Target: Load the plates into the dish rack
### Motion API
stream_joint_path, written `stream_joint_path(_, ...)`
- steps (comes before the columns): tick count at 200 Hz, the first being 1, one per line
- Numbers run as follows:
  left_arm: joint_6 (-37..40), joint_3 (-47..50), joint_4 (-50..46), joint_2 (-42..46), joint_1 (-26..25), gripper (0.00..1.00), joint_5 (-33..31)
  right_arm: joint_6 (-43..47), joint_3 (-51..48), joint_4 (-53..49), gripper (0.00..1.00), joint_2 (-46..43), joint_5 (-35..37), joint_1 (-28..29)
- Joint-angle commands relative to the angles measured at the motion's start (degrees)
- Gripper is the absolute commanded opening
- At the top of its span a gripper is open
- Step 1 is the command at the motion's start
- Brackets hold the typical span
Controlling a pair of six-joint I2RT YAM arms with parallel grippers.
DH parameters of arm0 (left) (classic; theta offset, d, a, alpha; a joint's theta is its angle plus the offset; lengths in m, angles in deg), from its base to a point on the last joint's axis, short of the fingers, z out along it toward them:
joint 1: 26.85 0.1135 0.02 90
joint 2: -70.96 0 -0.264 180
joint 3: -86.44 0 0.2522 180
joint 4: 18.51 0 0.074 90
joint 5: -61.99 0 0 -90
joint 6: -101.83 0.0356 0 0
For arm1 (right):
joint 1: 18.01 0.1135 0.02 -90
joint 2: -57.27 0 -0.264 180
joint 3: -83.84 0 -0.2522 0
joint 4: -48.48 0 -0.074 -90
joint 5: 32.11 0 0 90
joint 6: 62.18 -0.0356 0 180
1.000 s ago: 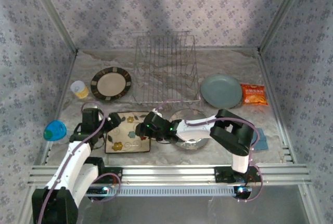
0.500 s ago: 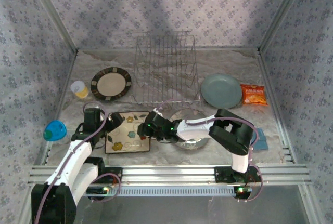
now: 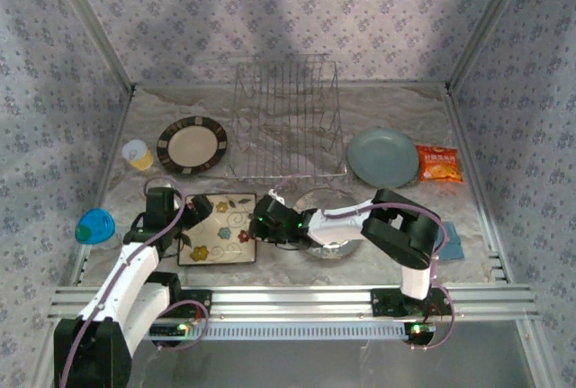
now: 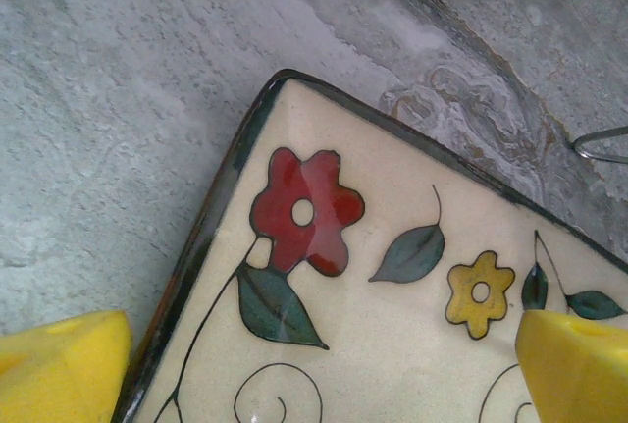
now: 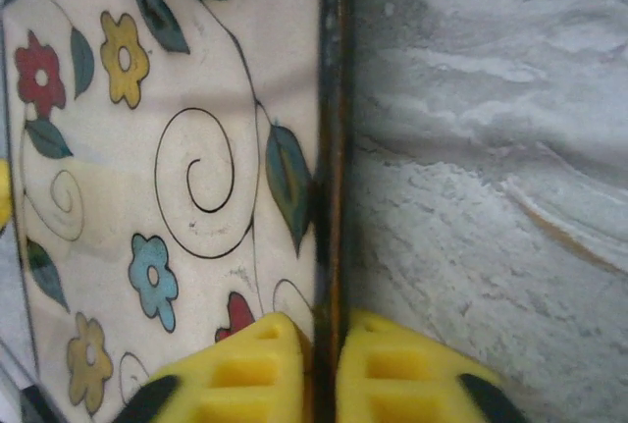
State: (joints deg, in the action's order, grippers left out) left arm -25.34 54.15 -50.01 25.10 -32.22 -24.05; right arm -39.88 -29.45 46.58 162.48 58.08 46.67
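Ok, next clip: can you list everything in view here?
rack: one, silver wire, back centre
round plate: one, brown rim and cream centre, left of rack
square plate: one, cream with flowers, front, left of centre
grey plate: one, greyish, front centre, under right arm
blue-grey plate: one, plain, right of rack
cup: one, yellow, left of round plate
packet: one, orange, right of blue-grey plate
blue object: one, far left, kind unclear
blue pad: one, front right
left pincer: one, yellow fingers, open over square plate's corner
right pincer: one, yellow fingers, shut on square plate's right edge
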Motion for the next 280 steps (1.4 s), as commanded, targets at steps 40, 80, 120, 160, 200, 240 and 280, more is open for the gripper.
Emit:
stream_joint_path(40,-0.61,-0.02,0.17,1.02,-0.46,0.99,0.56,0.69,-0.27,0.55,0.00,-3.08,2.60,0.70)
stream_joint_path(80,0.10,-0.49,-1.62,2.85,-0.44,0.99,-0.26,0.48,-0.46,-1.31,0.00,-4.87,3.07,0.78)
stream_joint_path(120,-0.12,-0.86,-3.70,5.41,-0.50,0.99,0.22,-1.05,0.82,-7.37,0.00,-7.57,3.54,0.84)
stream_joint_path(160,-0.25,-1.36,-5.27,6.65,-0.43,0.99,-0.16,-1.14,1.19,-10.90,0.00,-10.32,4.19,0.92)
stream_joint_path(200,-0.80,-1.72,-5.81,6.49,-0.45,0.99,-0.20,-1.07,1.05,-12.82,0.00,-12.80,4.87,0.84)
stream_joint_path(240,-0.96,-2.56,-7.29,6.64,-0.45,0.99,0.77,-1.97,1.89,-14.28,0.00,-13.15,3.32,0.10)
stream_joint_path(280,-2.16,-3.08,-9.54,6.36,-0.47,0.99,2.93,-3.93,2.80,-15.28,0.00,-13.02,1.59,-0.52)
